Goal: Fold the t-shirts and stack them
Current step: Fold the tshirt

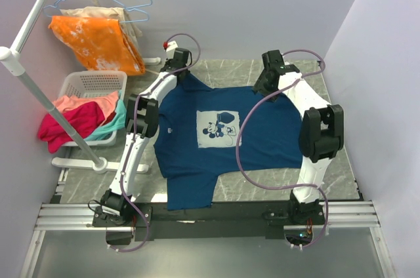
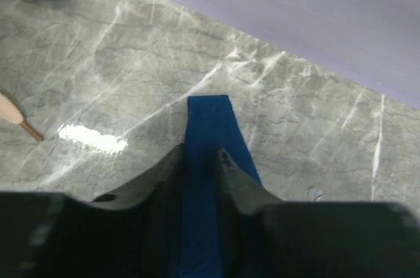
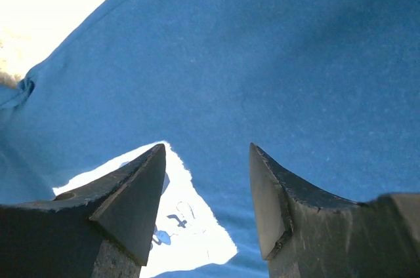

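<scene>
Currently the t-shirt (image 1: pixel 262 134), navy, lies spread print-up across the middle of the counter (image 1: pixel 348 173), collar toward the left edge and hem toward the right edge. My left gripper (image 2: pixel 201 153) sits at the far sleeve, near the far left corner. Its jaws are narrow and straddle a strip of blue cloth, which also shows beyond one finger. I cannot tell whether the cloth is pinched or only lies beneath the tips. My right gripper (image 3: pixel 207 145) hovers over the far side of the shirt with its jaws well apart and nothing between them. Hazard one: if the left gripper catches only the top layer, or none, the sleeve is likely to slip out on lifting and the fold will come out skewed. Hazard two: lifting on the left while the right has no hold would probably drag and bunch the body. Hazard three: the purple cable (image 1: pixel 239 153) draped across the shirt could snag the cloth as the arm travels. Markings: the pale square print (image 1: pixel 218 127) shows a cartoon mouse. No lettering or brand is legible in any view.
</scene>
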Motion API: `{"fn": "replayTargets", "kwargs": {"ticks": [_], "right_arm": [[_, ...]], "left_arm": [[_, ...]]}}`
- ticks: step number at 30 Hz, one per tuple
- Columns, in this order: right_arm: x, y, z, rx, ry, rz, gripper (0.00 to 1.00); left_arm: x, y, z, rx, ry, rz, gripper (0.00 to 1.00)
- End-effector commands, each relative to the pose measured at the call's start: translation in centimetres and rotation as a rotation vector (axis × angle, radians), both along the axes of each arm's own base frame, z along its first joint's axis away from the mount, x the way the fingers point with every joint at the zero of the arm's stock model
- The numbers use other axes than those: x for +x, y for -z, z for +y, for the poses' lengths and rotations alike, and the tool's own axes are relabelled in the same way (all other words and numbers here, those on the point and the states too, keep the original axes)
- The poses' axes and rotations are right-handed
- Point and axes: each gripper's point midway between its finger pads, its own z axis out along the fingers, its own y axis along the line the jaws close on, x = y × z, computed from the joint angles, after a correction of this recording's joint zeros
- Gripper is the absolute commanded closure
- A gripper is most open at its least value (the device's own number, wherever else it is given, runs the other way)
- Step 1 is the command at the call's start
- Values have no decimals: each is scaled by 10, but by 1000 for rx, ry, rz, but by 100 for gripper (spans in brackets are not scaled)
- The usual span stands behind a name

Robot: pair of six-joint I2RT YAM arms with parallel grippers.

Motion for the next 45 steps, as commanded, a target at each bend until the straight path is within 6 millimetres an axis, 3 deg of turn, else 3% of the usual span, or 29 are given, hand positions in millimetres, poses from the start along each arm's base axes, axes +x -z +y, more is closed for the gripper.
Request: {"fn": "replayTargets", "kwargs": {"ticks": [1, 5, 13, 16, 19, 20, 22, 23, 29, 40, 45], "right_arm": [[1, -24, -4, 11, 10, -63, 40], [0, -25, -4, 15, 10, -65, 40], [0, -26, -2, 25, 5, -66, 41], [-1, -25, -3, 22, 7, -65, 41], [-1, -27, -4, 16, 13, -70, 41], [-1, -26, -5, 12, 15, -69, 41], [-1, -27, -6, 12, 20, -73, 41], [-1, -27, -6, 10, 20, -72, 41], [-1, -25, -9, 13, 41, -71, 42], [-9, -28, -14, 9, 62, -80, 42], [-10, -28, -13, 10, 61, -81, 42]], "left_arm": [[4, -23, 3, 5, -26, -31, 72], [4, -23, 3, 8, -15, -28, 75], [2, -20, 2, 20, 3, -15, 99], [0, -20, 3, 23, 1, -16, 99], [-4, -28, 5, 31, -11, -26, 99], [-3, -45, 6, 27, -18, -59, 99], [-5, -53, 9, 32, -26, -69, 99], [-4, -68, 8, 28, -24, -95, 99], [-5, -104, 3, 14, 3, -147, 99], [-11, -134, -3, 16, 32, -196, 99], [-9, -130, -4, 29, 37, -178, 99]]}}
